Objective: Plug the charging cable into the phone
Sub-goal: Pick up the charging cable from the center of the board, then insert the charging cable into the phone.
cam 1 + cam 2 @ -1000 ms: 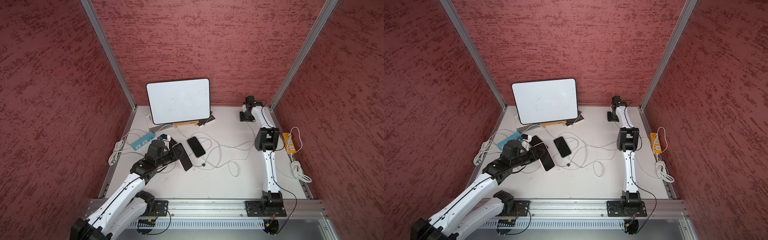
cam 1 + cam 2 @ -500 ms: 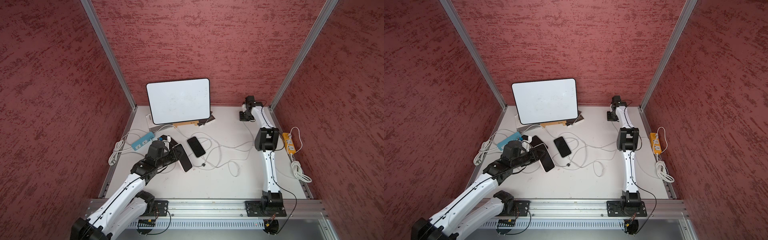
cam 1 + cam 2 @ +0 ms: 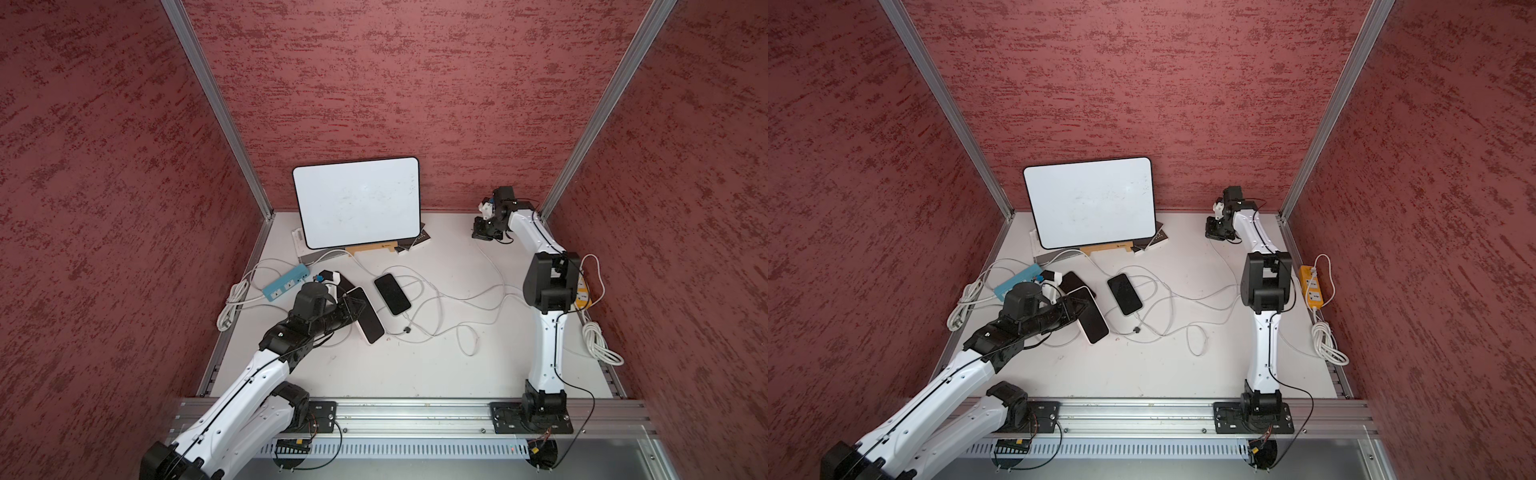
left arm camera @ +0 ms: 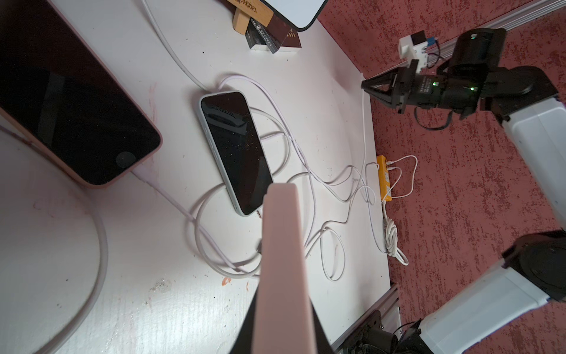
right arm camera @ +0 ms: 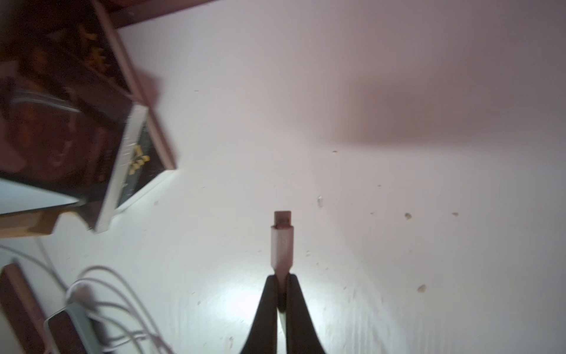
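My left gripper (image 3: 352,309) (image 4: 283,292) is shut on the long edge of a pink-cased phone (image 3: 368,319) (image 3: 1091,316), which it holds tilted over the left middle of the table. In the left wrist view the phone's pink edge (image 4: 281,239) runs straight out from between the jaws. At the far back right, my right gripper (image 3: 482,233) (image 5: 281,277) is held above the table, shut on the white plug (image 5: 281,245) of the charging cable (image 4: 364,128). The plug's metal tip points away from the jaws. The two grippers are far apart.
Two more phones lie flat: a dark one (image 3: 392,294) beside the held phone and a pink-cased one (image 4: 67,107) with a cable in it. Loose white cables (image 3: 436,316) loop mid-table. A whiteboard (image 3: 357,201), boxes (image 3: 415,241), a blue power strip (image 3: 286,284) and a yellow one (image 3: 1312,286) line the edges.
The right gripper's jaws have closed on the plug. The right arm has moved and risen, and the left gripper keeps the phone where it was.
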Motion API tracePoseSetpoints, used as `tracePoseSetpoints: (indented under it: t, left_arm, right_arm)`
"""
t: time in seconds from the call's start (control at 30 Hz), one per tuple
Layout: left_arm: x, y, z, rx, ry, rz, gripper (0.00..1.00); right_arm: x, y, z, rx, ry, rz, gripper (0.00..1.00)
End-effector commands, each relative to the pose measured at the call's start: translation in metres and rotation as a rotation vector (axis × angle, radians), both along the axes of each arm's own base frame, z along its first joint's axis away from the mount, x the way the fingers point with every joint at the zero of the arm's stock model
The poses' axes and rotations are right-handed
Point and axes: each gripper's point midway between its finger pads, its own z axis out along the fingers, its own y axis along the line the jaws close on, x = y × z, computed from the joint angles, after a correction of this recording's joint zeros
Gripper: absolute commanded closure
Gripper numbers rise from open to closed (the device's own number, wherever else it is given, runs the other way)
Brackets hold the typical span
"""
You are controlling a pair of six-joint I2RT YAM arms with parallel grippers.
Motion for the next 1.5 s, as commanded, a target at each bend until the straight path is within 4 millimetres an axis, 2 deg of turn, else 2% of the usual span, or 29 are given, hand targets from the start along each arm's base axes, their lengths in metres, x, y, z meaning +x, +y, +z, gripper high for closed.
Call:
tracePoseSetpoints:
  t: [0.0,0.03,0.07,0.13,0.17,0.3,0.43,0.57,0.63,0.77,0.97,1.1,1.47]
  left_arm:
    - [0.02,-0.004,0.056,-0.06,-0.153,0.006,1.0]
    - [0.023,-0.003,0.062,-0.062,-0.162,0.011,1.0]
    - [0.028,-0.002,0.072,-0.069,-0.175,0.019,1.0]
    - [0.034,-0.002,0.085,-0.085,-0.189,0.026,1.0]
    - [0.037,-0.001,0.093,-0.096,-0.199,0.034,1.0]
    - [0.042,0.006,0.124,-0.13,-0.256,0.067,1.0]
    - [0.044,0.017,0.139,-0.151,-0.274,0.116,1.0]
    - [0.044,0.02,0.14,-0.193,-0.273,0.129,1.0]
    - [0.045,0.017,0.139,-0.22,-0.274,0.121,1.0]
    - [0.047,0.013,0.135,-0.244,-0.277,0.107,1.0]
    - [0.049,0.015,0.14,-0.263,-0.317,0.115,1.0]
    - [0.05,0.021,0.134,-0.298,-0.333,0.161,1.0]
    - [0.054,0.021,0.124,-0.32,-0.332,0.174,1.0]
  right_arm:
    - [-0.025,0.068,0.09,0.13,-0.268,0.149,1.0]
    - [-0.041,0.083,0.101,0.125,-0.317,0.198,1.0]
    - [-0.066,0.104,0.107,0.113,-0.365,0.268,1.0]
    - [-0.105,0.133,0.109,0.101,-0.432,0.372,1.0]
    - [-0.119,0.147,0.099,0.098,-0.453,0.412,1.0]
    - [-0.186,0.184,0.093,0.094,-0.539,0.554,1.0]
    - [-0.243,0.204,0.085,0.042,-0.591,0.672,1.0]
    - [-0.288,0.213,0.098,0.089,-0.669,0.753,1.0]
    - [-0.304,0.22,0.101,0.09,-0.694,0.797,1.0]
    - [-0.319,0.234,0.098,0.082,-0.704,0.864,1.0]
    - [-0.33,0.25,0.095,0.057,-0.711,0.908,1.0]
    - [-0.336,0.257,0.092,0.061,-0.692,0.925,1.0]
    - [-0.327,0.279,0.089,0.017,-0.641,0.908,1.0]
